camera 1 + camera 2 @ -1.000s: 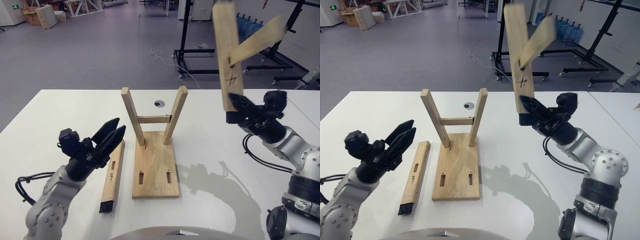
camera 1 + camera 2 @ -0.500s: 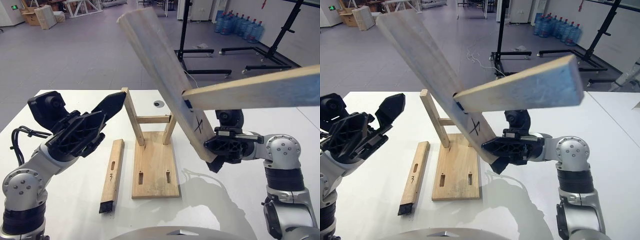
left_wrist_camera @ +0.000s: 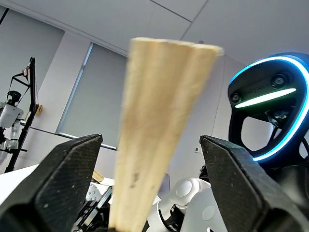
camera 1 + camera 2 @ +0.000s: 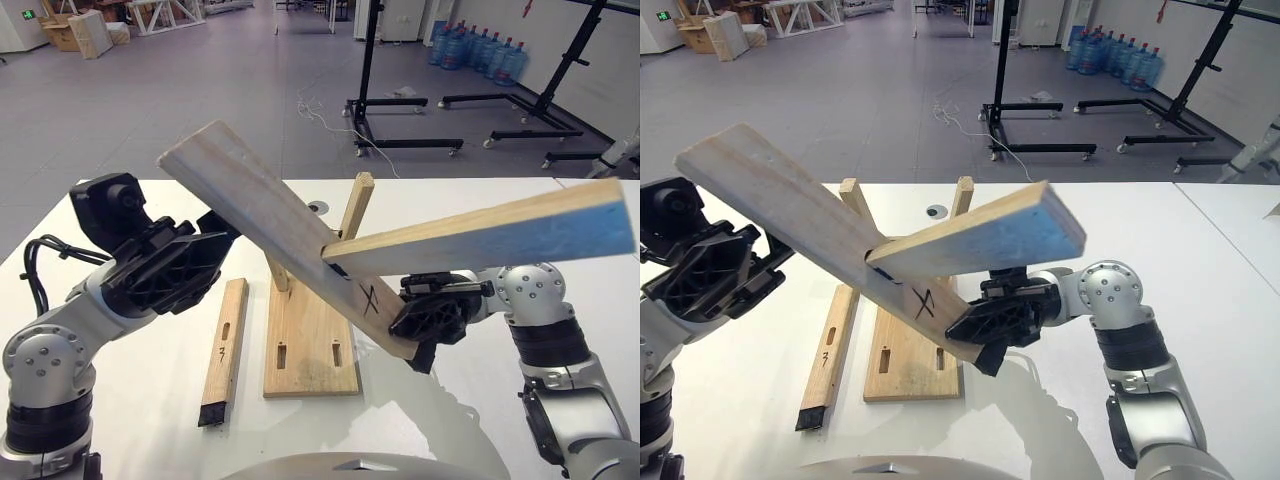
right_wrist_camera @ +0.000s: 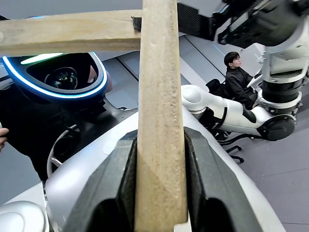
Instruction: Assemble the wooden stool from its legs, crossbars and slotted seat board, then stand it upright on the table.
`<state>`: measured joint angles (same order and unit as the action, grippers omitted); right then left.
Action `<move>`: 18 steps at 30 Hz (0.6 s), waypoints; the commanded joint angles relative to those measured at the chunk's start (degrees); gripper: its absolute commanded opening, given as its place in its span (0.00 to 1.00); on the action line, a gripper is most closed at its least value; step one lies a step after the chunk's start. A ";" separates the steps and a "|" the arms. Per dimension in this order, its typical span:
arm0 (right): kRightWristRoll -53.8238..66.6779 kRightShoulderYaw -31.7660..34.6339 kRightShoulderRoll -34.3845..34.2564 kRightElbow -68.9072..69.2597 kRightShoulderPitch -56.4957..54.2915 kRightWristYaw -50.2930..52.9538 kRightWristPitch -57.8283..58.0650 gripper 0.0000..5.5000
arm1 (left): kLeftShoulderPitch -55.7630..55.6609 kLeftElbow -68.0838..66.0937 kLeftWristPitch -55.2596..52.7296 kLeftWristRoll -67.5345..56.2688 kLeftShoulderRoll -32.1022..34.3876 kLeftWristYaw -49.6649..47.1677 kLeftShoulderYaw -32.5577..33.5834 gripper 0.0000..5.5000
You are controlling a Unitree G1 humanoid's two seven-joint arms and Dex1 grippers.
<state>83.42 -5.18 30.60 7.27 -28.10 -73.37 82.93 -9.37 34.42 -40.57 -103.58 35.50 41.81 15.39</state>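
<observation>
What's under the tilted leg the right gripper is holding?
The seat board lies flat below it, two empty slots showing near its front edge. One standing leg pokes up behind. The held leg covers the crossbar between the standing legs and much of the other one.

Bright, even light falls from overhead. My white table [image 4: 140, 410] is evenly lit. The leg [image 4: 260, 200] I hold throws a soft, pale grey shadow on it just below, its edges fuzzy.
</observation>
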 commanded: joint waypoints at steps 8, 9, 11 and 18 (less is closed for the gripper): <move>-3.90 -3.50 -0.46 -0.98 -1.13 -4.46 1.06 0.19 | -0.83 2.59 1.41 0.26 0.06 -2.05 0.58 0.67; -3.28 -3.29 -0.77 -1.78 -1.33 -4.32 1.78 0.19 | -0.86 2.67 1.54 0.43 -0.01 -2.02 0.56 0.67; -2.54 -3.26 -0.86 -2.21 -1.33 -4.34 2.79 0.19 | -0.85 2.81 1.66 0.76 -0.17 -1.91 0.45 0.67; -0.04 -2.06 -2.08 -2.78 0.04 -2.58 5.52 0.19 | -1.19 2.44 1.61 1.79 -0.17 -1.18 -0.14 0.60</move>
<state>81.91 -8.42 28.84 4.74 -28.16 -76.84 88.09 -9.66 36.77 -39.00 -102.65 35.22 40.33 15.54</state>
